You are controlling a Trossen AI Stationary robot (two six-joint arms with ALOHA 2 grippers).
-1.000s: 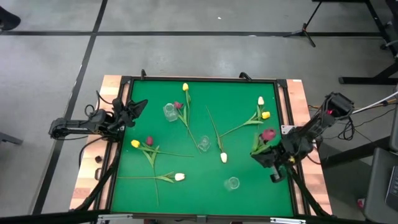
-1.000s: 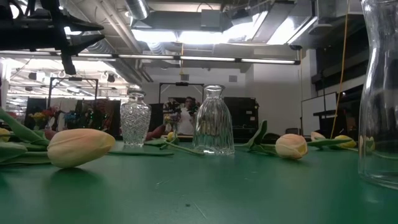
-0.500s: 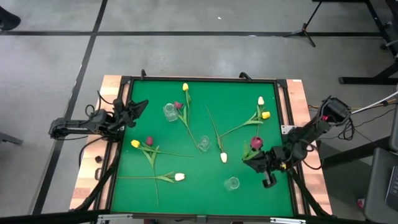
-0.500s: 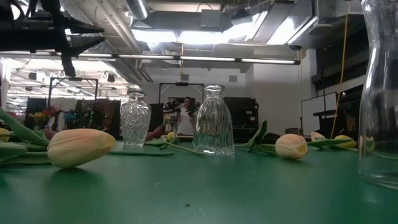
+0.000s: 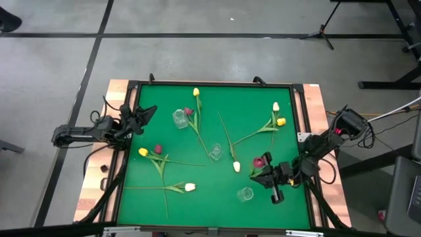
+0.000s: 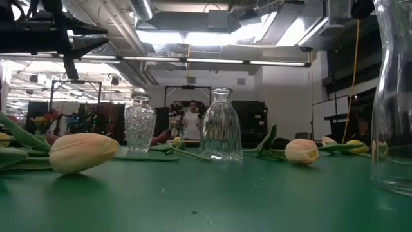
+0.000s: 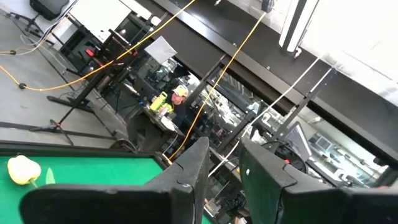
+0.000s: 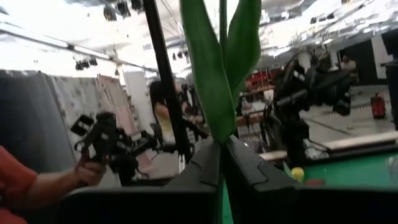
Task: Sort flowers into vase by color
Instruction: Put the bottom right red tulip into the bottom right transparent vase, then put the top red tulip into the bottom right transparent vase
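Right gripper (image 5: 263, 172) pinches a red tulip (image 5: 258, 162) by its stem near a vase (image 5: 246, 193); left gripper (image 5: 146, 114) part open, empty.

Three vases stand on the table (image 5: 151, 197) — one (image 5: 178, 118) toward the rear-left, one (image 5: 216, 153) central, one (image 5: 246, 193) front-right, flowers (image 5: 188, 187) lying around them.

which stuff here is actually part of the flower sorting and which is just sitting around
Part of the job:
- dark red tulip, stem clamped in the right gripper
- tulips lying on the green mat: yellow, cream
- front glass vase, nearest the gripper

Just around:
- left gripper, waiting at the mat's left edge
- wooden table border
- cables
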